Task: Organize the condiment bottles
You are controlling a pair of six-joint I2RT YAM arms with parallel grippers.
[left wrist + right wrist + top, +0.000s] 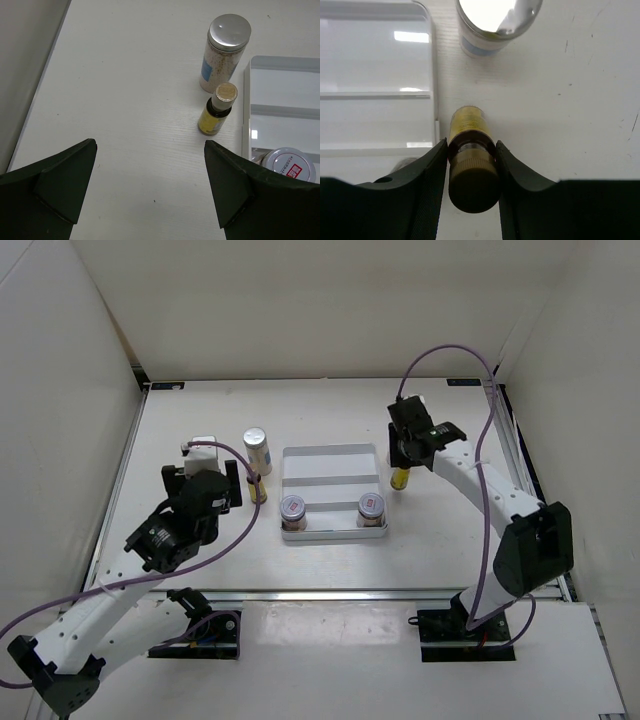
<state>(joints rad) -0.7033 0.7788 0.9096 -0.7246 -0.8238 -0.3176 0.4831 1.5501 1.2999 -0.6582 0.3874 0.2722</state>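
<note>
Gripping: right gripper (471, 152) clamped on yellow bottle (467, 125), just right of tray (375, 70)
Left gripper (150, 175): spread wide, empty
Jars (293, 508): two, in tray's near compartment
Shaker (225, 50): left of tray, beside second yellow bottle (218, 111)

The table (125, 125) under me looks matt white, with a faint wood-like grain and a few small scuffs. The tray (370, 65) is smooth white plastic, glossy enough to throw back the lamps. The shaker (222, 55) has a brushed silvery metal lid, a clear wall showing speckled contents, and a blue paper-like label. The yellow bottle (467, 125) is shiny, with a dull dark cap. My right fingers (427, 185) are matt black plastic, finely textured; my left fingers (60, 185) look equally dark and matt.
</note>
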